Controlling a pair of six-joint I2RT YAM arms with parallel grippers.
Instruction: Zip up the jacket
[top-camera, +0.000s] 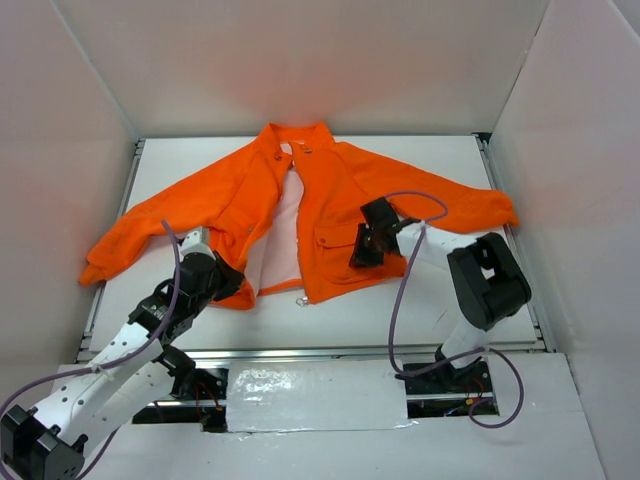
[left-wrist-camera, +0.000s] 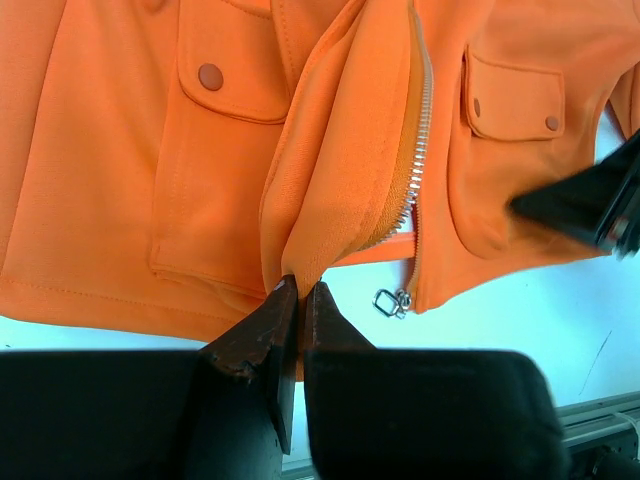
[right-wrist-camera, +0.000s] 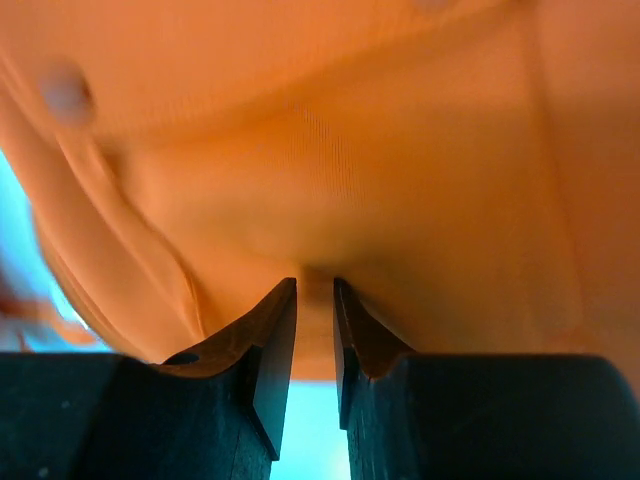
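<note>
The orange jacket lies spread flat on the white table, front open and pale lining showing. My left gripper is at the bottom hem of the left front panel. In the left wrist view it is shut on a fold of that orange fabric. The silver zipper teeth run up the other panel's edge, with the zipper pull loose at the bottom, just right of my jaws. My right gripper moves low over the right panel by a flap pocket. Its jaws stand slightly apart against puckered fabric.
White walls close in the table on three sides. A metal rail runs along the front edge. A purple cable loops from the right arm over the jacket's sleeve, and a silver patch lies between the arm bases.
</note>
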